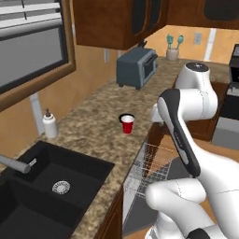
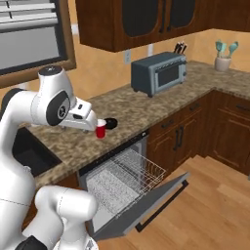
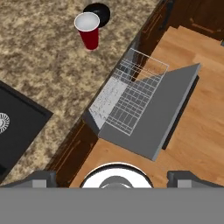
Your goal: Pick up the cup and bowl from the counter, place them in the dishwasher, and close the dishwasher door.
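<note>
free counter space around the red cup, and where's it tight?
Bare speckled granite counter lies between the small red tapered cup and white soap dispenser, and on toward the grey toaster oven. Tight: shallow black bowl sits right behind the cup.

Hidden and cropped parts
The cup (image 1: 127,123) hides most of the bowl (image 2: 111,123); the sink (image 1: 42,186) is cut off at 7 o'clock; the jaw tips are in plain view.
</note>
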Controlling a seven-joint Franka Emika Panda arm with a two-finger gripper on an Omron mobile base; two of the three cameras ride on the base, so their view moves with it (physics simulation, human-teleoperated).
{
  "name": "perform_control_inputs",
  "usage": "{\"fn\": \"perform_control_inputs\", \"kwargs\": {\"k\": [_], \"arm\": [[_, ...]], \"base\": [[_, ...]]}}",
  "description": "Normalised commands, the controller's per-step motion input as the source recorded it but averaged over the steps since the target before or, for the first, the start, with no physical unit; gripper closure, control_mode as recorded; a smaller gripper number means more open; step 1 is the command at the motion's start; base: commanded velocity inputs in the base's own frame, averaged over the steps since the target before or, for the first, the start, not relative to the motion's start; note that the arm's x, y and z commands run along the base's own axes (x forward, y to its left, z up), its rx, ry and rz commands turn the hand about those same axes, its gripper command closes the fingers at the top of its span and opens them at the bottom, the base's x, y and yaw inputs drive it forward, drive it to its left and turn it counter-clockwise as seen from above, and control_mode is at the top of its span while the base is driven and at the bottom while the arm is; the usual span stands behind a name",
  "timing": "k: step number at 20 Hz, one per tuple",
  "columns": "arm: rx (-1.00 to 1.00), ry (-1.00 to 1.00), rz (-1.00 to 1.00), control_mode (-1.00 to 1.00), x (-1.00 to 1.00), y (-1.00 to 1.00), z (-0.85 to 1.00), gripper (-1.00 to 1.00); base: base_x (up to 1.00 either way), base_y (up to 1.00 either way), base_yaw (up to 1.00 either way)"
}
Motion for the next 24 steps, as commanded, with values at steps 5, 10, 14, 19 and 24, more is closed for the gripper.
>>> {"fn": "perform_control_inputs", "kwargs": {"k": [5, 10, 14, 19, 24], "arm": [[0.0, 0.0, 0.0, 1.0, 0.0, 0.0, 0.0, -1.0], [0.0, 0.0, 0.0, 1.0, 0.0, 0.0, 0.0, -1.0], [0.0, 0.0, -0.09, -1.0, 0.39, 0.13, 0.0, -1.0], [0.01, -0.01, 0.0, -1.0, 0.76, 0.06, -0.21, -1.0], [0.04, -0.02, 0.02, -1.0, 0.82, 0.0, -0.4, -1.0]], "base": [[0.1, 0.2, -0.25], [0.09, 0.19, -0.24], [0.05, 0.04, -0.05], [0.0, 0.0, 0.0], [0.0, 0.0, 0.0]]}}
